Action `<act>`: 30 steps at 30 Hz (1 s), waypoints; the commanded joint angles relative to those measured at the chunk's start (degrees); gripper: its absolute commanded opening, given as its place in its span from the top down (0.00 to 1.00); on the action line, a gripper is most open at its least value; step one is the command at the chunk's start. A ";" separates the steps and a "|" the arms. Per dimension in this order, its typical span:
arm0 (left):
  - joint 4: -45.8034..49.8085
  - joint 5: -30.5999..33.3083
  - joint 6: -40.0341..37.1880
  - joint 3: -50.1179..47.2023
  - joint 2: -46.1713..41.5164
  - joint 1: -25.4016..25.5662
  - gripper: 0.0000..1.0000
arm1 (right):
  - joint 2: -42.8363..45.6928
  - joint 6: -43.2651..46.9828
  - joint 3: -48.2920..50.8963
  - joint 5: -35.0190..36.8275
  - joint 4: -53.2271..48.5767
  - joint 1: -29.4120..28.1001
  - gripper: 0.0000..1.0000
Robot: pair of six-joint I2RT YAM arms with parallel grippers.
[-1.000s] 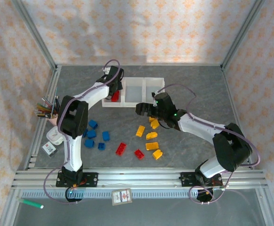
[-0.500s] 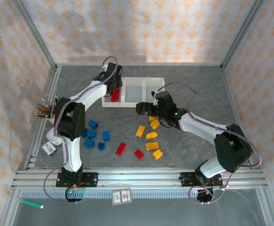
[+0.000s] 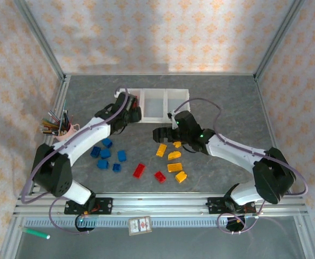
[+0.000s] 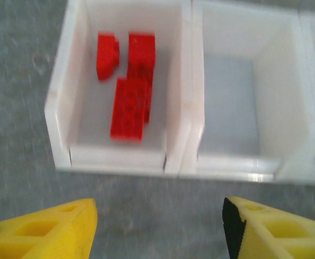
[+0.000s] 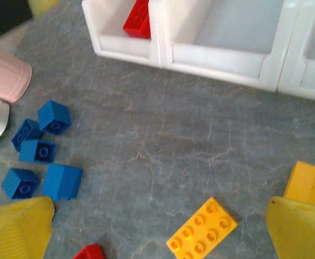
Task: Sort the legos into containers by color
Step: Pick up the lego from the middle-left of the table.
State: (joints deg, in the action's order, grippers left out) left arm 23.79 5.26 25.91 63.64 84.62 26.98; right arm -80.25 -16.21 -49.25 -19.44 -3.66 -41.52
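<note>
While the left gripper [image 4: 160,224] hangs just short of the bins [image 4: 185,97], its fingers [image 4: 65,226] stand apart with nothing between them. Three red bricks [image 4: 131,105] lie in the left bin [image 4: 57,108]. The middle bin [image 4: 227,86] looks bare.

The right gripper [image 5: 157,229] is well above the table, fingers spread wide and empty. A flat yellow brick [image 5: 202,233] lies between them, askew to their line, and a second yellow piece [image 5: 308,183] sits just beside one finger. Blue bricks [image 5: 38,156] are bunched near the pink cup [image 5: 3,73]. Two reds [image 3: 139,170] are loose on the table.

Risks, as judged:
- Closing on the skewed brick may catch its corners, so it twists out or skids.
- The wide fingers may shove the neighbouring yellow piece.
- Both wrists work close before the bins, so a clash is possible if they move in together.
</note>
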 commanded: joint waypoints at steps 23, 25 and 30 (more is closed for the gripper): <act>9.69 -6.31 17.83 -22.58 -10.63 25.15 0.22 | 7.53 0.11 15.50 -1.48 4.59 -2.34 0.00; 8.73 -6.93 18.00 -23.39 -10.22 25.98 0.21 | 7.87 0.09 15.66 -1.07 4.54 -2.32 0.00; 5.58 -8.41 18.12 -25.16 -7.97 27.23 0.21 | 7.69 -0.10 15.52 -0.42 4.49 -2.34 0.00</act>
State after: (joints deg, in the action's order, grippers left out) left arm 31.38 -2.20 42.92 39.42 75.46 53.54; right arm -73.65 -15.81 -34.22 -21.65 -0.34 -43.62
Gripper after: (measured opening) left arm 0.791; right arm 0.996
